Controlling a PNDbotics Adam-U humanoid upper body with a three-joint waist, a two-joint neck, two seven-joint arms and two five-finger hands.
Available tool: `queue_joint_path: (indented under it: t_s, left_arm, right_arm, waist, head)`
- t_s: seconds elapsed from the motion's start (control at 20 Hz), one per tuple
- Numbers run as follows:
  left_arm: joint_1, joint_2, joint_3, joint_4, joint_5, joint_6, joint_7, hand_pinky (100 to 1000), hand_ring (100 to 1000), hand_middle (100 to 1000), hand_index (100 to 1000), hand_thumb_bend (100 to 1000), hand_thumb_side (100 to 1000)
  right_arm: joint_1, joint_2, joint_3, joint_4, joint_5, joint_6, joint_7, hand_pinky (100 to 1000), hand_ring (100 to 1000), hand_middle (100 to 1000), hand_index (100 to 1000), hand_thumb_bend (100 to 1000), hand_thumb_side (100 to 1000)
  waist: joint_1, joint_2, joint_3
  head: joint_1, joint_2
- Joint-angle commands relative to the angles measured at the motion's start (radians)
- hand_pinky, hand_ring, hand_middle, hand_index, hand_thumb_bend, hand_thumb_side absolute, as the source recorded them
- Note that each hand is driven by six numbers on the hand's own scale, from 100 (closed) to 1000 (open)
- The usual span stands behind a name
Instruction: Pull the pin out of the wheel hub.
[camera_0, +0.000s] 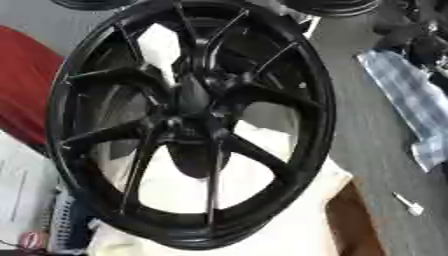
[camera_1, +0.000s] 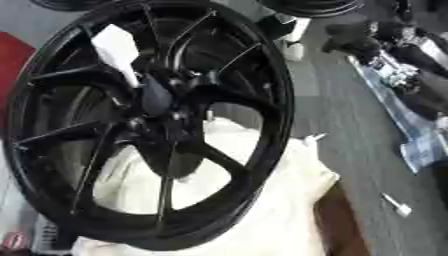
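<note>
A large black spoked wheel (camera_0: 188, 120) fills both views, tilted and resting on a white cloth (camera_1: 280, 200). Its hub (camera_0: 194, 107) sits at the middle, where the spokes meet. A dark elongated shape (camera_1: 156, 97) lies over the hub; I cannot tell whether it is a part of the wheel or something else. A white flat piece (camera_1: 116, 46) shows between the upper left spokes. I cannot make out a pin in the hub. No robot hand stands out from the black wheel in either view.
A small white peg-like thing (camera_0: 408, 204) lies on the grey floor at the lower right. A blue-and-white checked cloth (camera_0: 409, 100) lies at the right, a red thing (camera_0: 22, 80) at the left, papers (camera_0: 22, 190) at the lower left, and more dark wheels (camera_0: 337, 6) at the top.
</note>
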Motion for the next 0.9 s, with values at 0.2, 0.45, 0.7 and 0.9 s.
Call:
queue_joint_path:
  t_s: [0.2,0.45,0.7,0.9]
  left_arm:
    - [-0.005,0.035,0.020,-0.005,0.020,-0.014,-0.012,842,716,670,781,100,370]
    - [0.000,0.034,0.014,-0.008,0.020,-0.028,-0.046,859,751,738,813,100,385]
    - [-0.002,0.031,-0.022,-0.017,0.006,-0.067,-0.138,935,841,814,878,100,348]
    - [0.002,0.029,-0.089,-0.028,-0.018,-0.097,-0.148,946,858,814,877,100,444]
  right_arm:
    - [-0.011,-0.012,-0.011,-0.018,-0.011,-0.006,0.004,1000,1000,684,723,100,576]
    - [-0.013,-0.011,-0.010,-0.018,-0.012,-0.004,0.007,1000,1000,685,723,100,577]
    - [-0.015,-0.013,-0.006,-0.018,-0.010,-0.002,0.012,1000,1000,685,723,100,580]
    - [-0.018,-0.014,-0.002,-0.018,-0.006,0.000,0.017,1000,1000,685,723,100,581]
  waist:
    - [-0.003,-0.031,-0.003]
    - [-0.002,-0.031,-0.006]
    - [0.003,-0.029,-0.011]
    - [0.006,-0.024,-0.017]
  head:
    - [-0.013,-0.034]
    - [-0.021,-0.037]
    - [-0.021,-0.047]
    - [-0.019,-0.048]
